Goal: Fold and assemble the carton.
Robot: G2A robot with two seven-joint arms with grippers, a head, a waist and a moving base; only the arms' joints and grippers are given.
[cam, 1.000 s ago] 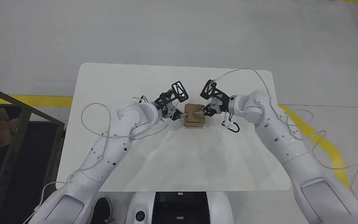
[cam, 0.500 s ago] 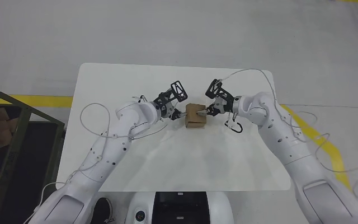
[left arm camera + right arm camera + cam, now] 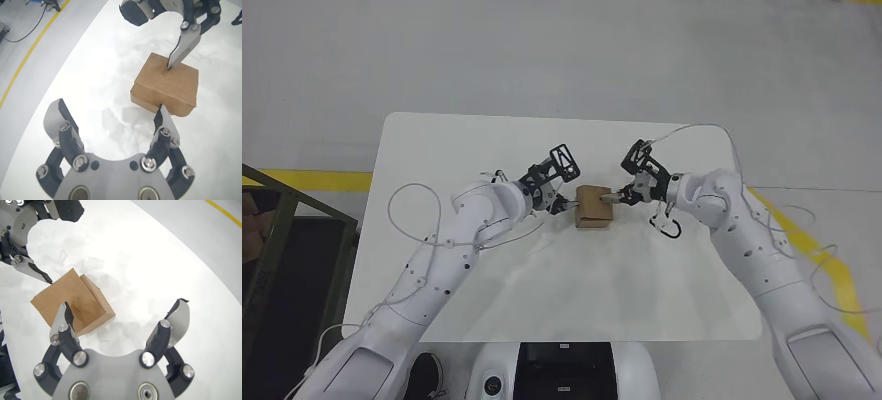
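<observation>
Compared with a second ago, finds the lid of the carton (image 3: 592, 206) pressed down flat instead of standing part-raised, and the right gripper (image 3: 625, 178) drawn slightly toward the right of the frame. Sits just above the middle of the top view, on the white table (image 3: 442, 150), between the two grippers. Has the right gripper's jaws wide apart, with one fingertip (image 3: 175, 56) resting on the lid near its far edge. Shows the left gripper (image 3: 564, 182) spread wide as well, one fingertip (image 3: 160, 115) touching the carton's near side wall at lower centre of the left wrist view. Looks like thin brown cardboard: likely light, stiff across the panels, springy at the creases, easy to dent under a point and apt to slide on the smooth table. Best taken by opposite side walls or pinned from above on the lid, not by loose flap edges. Gives no sight of the inside with the lid down, so cannot tell of any contents.
</observation>
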